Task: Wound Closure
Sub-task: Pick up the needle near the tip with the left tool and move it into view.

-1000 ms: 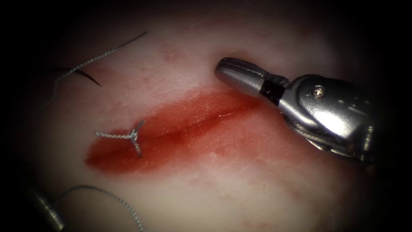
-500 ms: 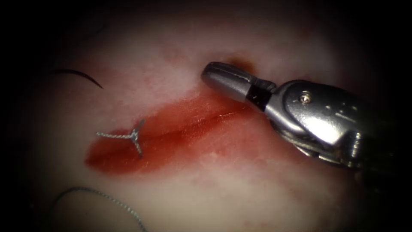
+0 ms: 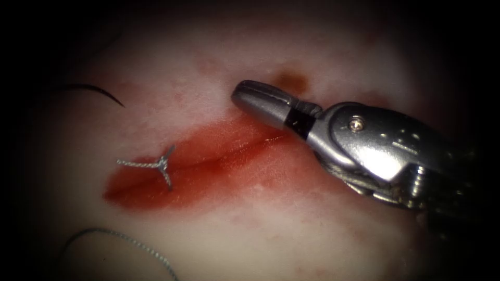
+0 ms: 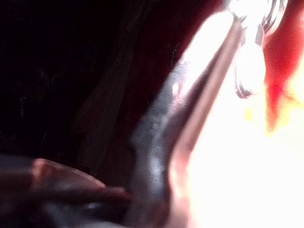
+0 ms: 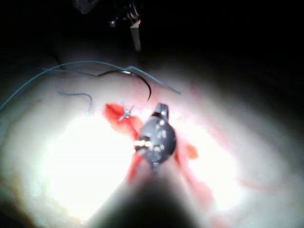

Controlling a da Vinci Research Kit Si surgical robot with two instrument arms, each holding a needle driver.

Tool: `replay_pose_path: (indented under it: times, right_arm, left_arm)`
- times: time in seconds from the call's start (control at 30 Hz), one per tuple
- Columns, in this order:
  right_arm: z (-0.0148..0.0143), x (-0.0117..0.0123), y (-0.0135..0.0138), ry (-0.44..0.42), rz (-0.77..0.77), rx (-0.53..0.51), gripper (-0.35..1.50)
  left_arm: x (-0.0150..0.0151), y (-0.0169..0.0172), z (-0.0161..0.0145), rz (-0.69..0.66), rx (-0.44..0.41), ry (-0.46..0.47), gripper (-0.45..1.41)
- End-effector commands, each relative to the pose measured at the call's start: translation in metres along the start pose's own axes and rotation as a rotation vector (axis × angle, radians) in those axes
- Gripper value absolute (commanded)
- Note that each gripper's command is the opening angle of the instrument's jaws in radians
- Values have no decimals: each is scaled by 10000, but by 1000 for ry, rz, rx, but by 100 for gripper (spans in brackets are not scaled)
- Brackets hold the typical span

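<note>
The tissue (image 3: 291, 229) has a slanting cut (image 3: 208, 158) lined with red fluid. A tied knot (image 3: 163, 165) with short cut ends sits near the cut's left end. The dark curved needle (image 3: 99, 91) lies free on the tissue, up and left of the cut, held by neither tool. My right tool (image 3: 245, 97) comes in from the right above the cut's right end, its jaws shut on nothing. In the right wrist view the right tool (image 5: 160, 110) points toward the knot (image 5: 126, 114), the needle (image 5: 145, 85) lies beyond it, and the left tool (image 5: 135, 35) hangs farther off.
A loose loop of thread (image 3: 130, 242) lies on the tissue below the cut's left end. A brown spot (image 3: 290, 80) marks the tissue just behind the right tool's jaws. In the right wrist view long strands of thread (image 5: 61, 66) run past the needle.
My right tool has slid left along the cut's upper side, baring the brown spot. The left tool drew back off the lower left edge. The thread strand at the upper left slid away.
</note>
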Motion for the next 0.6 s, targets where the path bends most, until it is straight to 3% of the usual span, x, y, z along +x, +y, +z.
replay_pose_path:
  times: [0.03, 0.07, 0.17, 0.27, 0.4, 0.6]
  right_arm:
    - [12, 8, -3, 6, 0, 2, -33]
    - [12, 8, -3, 6, 0, 4, -32]
    - [13, 8, -4, 6, 0, 6, -30]
    - [14, 7, -5, 6, 0, 13, -30]
    - [16, 7, -8, 5, 0, 14, -30]
    - [17, 7, -11, 5, 0, 22, -28]
  left_arm:
    - [-16, -1, -7, 60, -23, -41, 98]
    - [-23, 3, -7, 212, -105, -89, 94]
    - [-25, 14, -1, 378, -223, -83, 94]
    - [-22, 27, 7, 511, -283, -56, 91]
    - [-19, 53, 26, 815, -309, -3, 92]
    - [-9, 86, 47, 939, -325, 60, 91]
